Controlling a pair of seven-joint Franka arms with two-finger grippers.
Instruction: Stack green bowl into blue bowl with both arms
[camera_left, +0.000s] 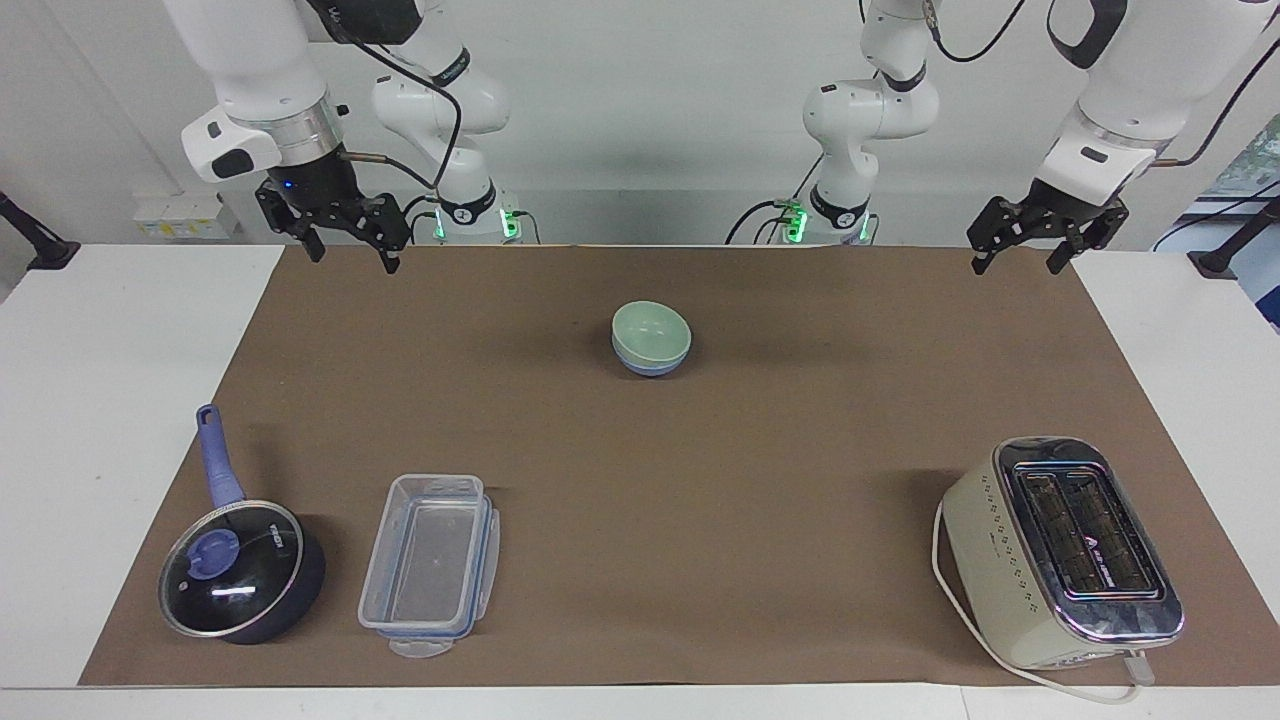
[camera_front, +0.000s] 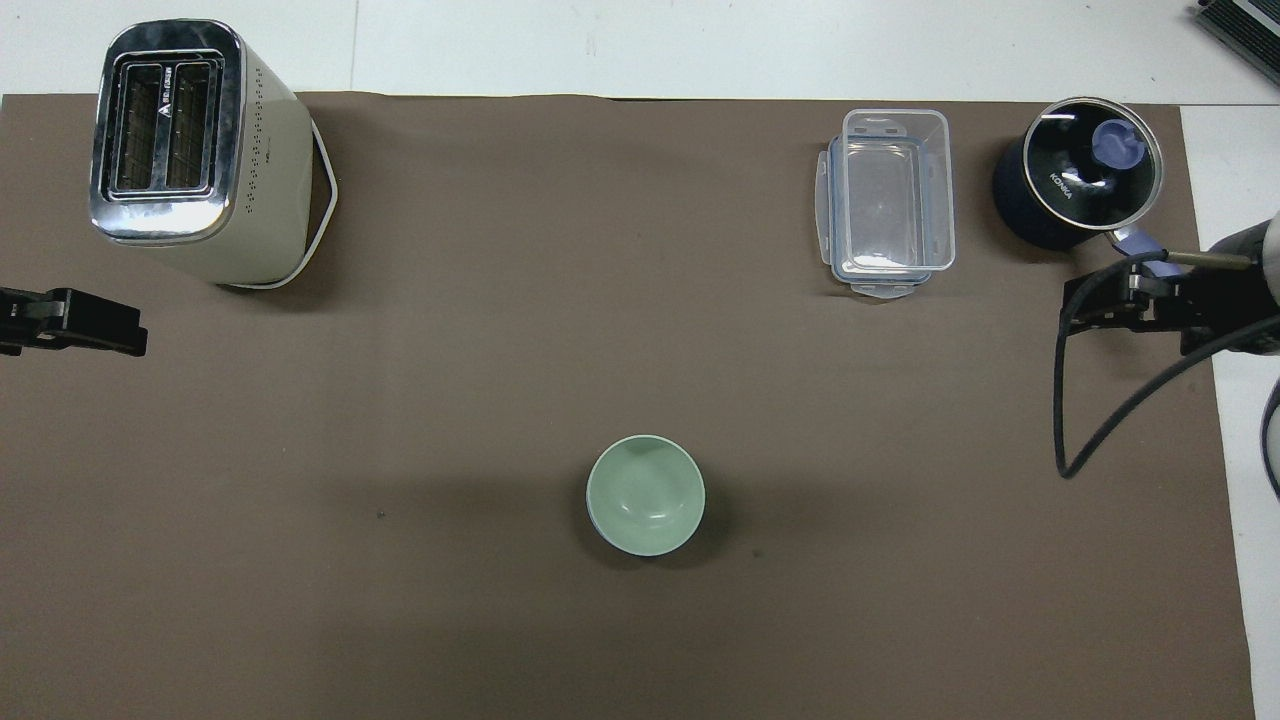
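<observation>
At upper left of the facing view, right gripper (camera_left: 350, 255), fingers spread, empty, raised over the brown mat's (camera_left: 780, 470) edge. At upper right, left gripper (camera_left: 1018, 260), likewise spread and empty. At centre, green bowl (camera_left: 651, 331) nested in blue bowl (camera_left: 650, 366). Along the lower edge: saucepan (camera_left: 238, 570), clear container (camera_left: 430, 565), toaster (camera_left: 1060, 550).

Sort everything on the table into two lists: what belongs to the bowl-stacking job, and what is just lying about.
Job:
- green bowl, nested in the blue bowl
- left hand, open, empty
- right hand, open, empty

Lying about:
- saucepan
- clear container
- toaster
</observation>
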